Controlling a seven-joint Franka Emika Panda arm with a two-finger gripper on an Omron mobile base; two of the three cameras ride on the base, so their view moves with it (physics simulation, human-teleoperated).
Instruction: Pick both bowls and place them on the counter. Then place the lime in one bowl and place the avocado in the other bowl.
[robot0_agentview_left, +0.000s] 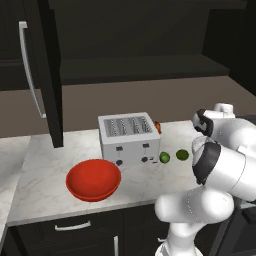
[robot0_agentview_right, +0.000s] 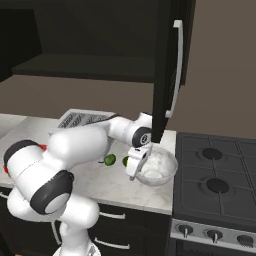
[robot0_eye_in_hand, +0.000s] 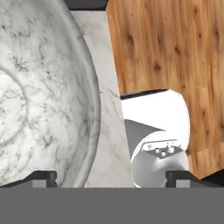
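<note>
White arm bent over counter (robot0_agentview_right: 120, 185) | gripper (robot0_agentview_right: 137, 162) open @ marbled bowl (robot0_agentview_right: 162, 165) rim

A silver toaster (robot0_agentview_left: 129, 137) stands on the worktop, a black stove (robot0_agentview_right: 216, 186) to its right, dark cabinets above.

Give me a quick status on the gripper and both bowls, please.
Gripper open, at the rim of the deep white marbled bowl, which sits on the marble counter. Wide glossy red bowl on counter before the toaster. Two green fruits not yet bowled.

arm (robot0_agentview_right: 75, 145): reaching forward | pincer (robot0_agentview_right: 136, 167): pointing down, jaws wide apart
</note>
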